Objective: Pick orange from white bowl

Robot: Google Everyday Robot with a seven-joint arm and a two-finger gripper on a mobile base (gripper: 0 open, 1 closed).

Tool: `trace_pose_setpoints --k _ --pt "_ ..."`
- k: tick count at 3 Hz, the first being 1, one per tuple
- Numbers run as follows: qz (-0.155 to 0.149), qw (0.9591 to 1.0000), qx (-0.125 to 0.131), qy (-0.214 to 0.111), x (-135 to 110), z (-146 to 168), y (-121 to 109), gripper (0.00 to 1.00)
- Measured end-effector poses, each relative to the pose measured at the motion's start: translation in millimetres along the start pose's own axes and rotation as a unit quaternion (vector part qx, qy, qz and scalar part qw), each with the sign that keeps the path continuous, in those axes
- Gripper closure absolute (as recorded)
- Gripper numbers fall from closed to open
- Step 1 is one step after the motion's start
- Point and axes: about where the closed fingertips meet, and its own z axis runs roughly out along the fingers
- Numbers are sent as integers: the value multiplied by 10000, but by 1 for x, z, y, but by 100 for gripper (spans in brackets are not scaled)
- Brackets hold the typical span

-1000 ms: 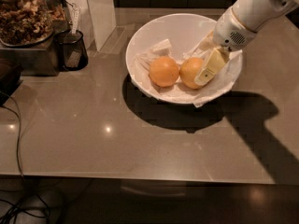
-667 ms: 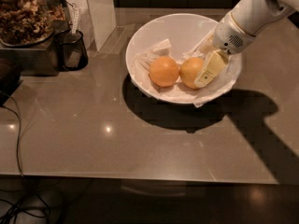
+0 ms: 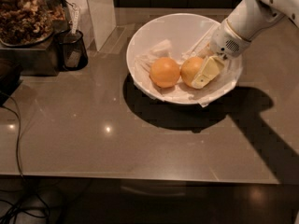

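Observation:
The wide white bowl [image 3: 140, 45], lined with crumpled white napkins, stands on the grey counter. Two round fruits lie in it side by side. The paler, yellower orange [image 3: 190, 69] is on the right and the deeper orange fruit [image 3: 164, 72] is on the left. My gripper [image 3: 198, 68] reaches into the bowl from the upper right and is closing around the paler orange. One cream finger [image 3: 206, 73] lies against its right side and the other is hidden behind the fruit. The orange still rests in the bowl.
A black cup [image 3: 71, 48] with a utensil and a container of brown snacks [image 3: 25, 13] stand at the back left. A white box [image 3: 100, 10] stands behind the bowl on the left. A black cable [image 3: 16, 139] runs down the left edge.
The gripper has sunk slightly and its visible finger has moved left against the paler orange. Both fruits and the bowl have stayed in place.

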Motion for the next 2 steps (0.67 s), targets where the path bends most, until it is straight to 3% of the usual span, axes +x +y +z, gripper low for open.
trace_pose_setpoints --k 2 --pt "160 9997 -150 62 3 16 0 77"
